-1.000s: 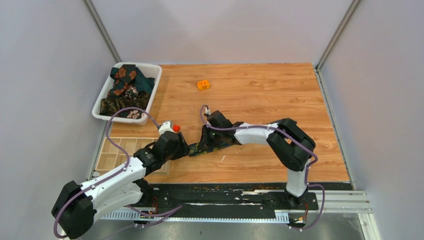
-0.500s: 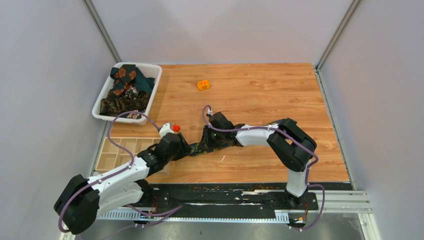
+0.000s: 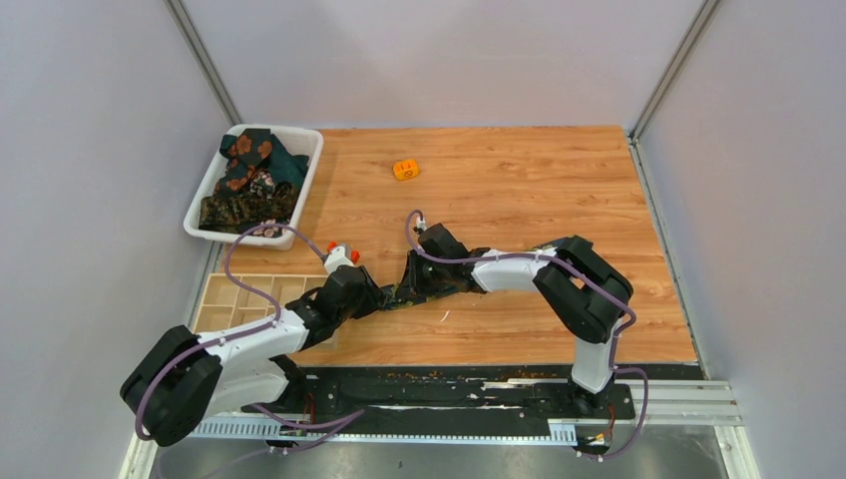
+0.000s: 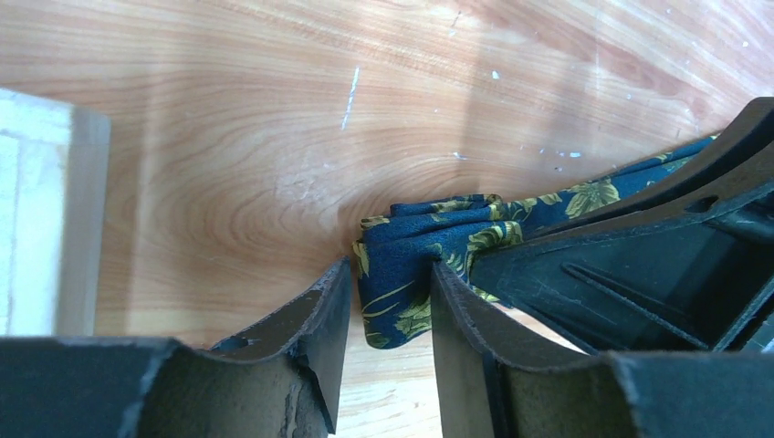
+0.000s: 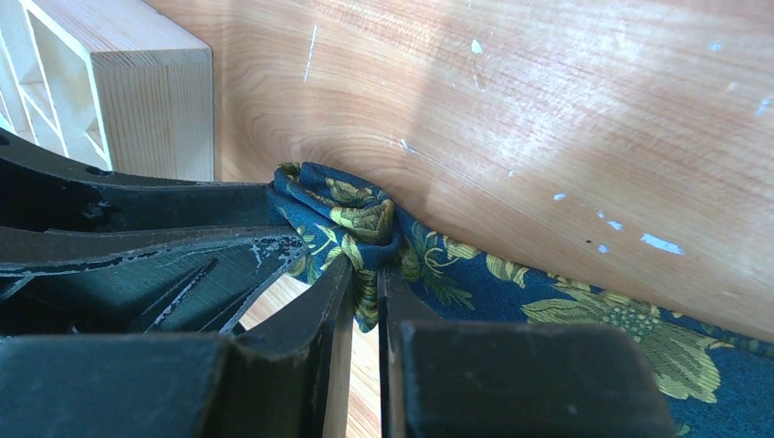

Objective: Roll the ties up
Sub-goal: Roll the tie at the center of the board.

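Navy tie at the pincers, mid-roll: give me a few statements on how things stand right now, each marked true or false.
1. The right pincer is pinching the navy tie. True.
2. The rolled end sits between the left pincer's fingers. True.
3. The white bin is empty. False: it holds more ties.
4. The orange piece touches the navy tie. False: it lies apart, farther back on the table.

Both claws (image 3: 394,291) tip-to-tip, low.

Orange cube (image 3: 405,170) with dark marks on top, too small to read
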